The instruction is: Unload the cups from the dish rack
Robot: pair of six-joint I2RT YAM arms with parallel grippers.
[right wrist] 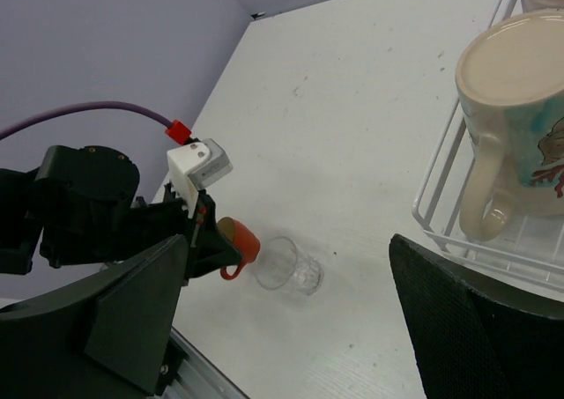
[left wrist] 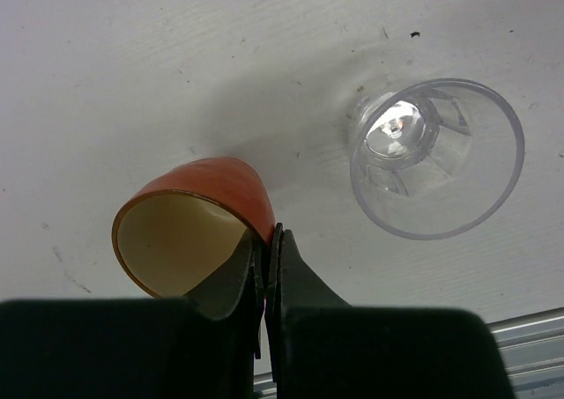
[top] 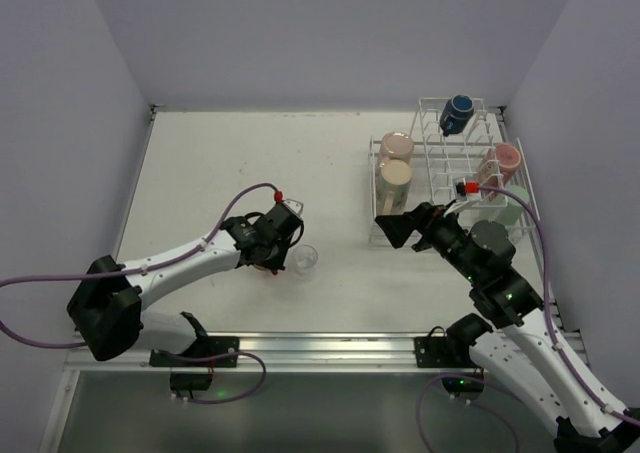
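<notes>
At the near left of the white bench point(top: 220, 163), the left gripper point(left wrist: 269, 240) has its fingers clamped on the rim of the orange cup point(left wrist: 220, 183), one finger inside the cream interior and one outside. The cup is tilted; whether it touches the bench is unclear. Just to its right, not touching it, a clear glass point(left wrist: 432, 157) stands upright on the bench. Farther right, the right gripper point(top: 398, 227) hangs by the near left corner of the white wire dish rack point(top: 437, 151), fingers spread wide with nothing between them. In the rack's left section sit two beige mugs point(top: 395, 178), one behind the other. On its right side are a pale green tumbler point(top: 505, 211) and, beyond it, a pink cup point(top: 507, 158). A dark blue mug point(top: 458, 113) sits among the upright dividers at the far end.
</notes>
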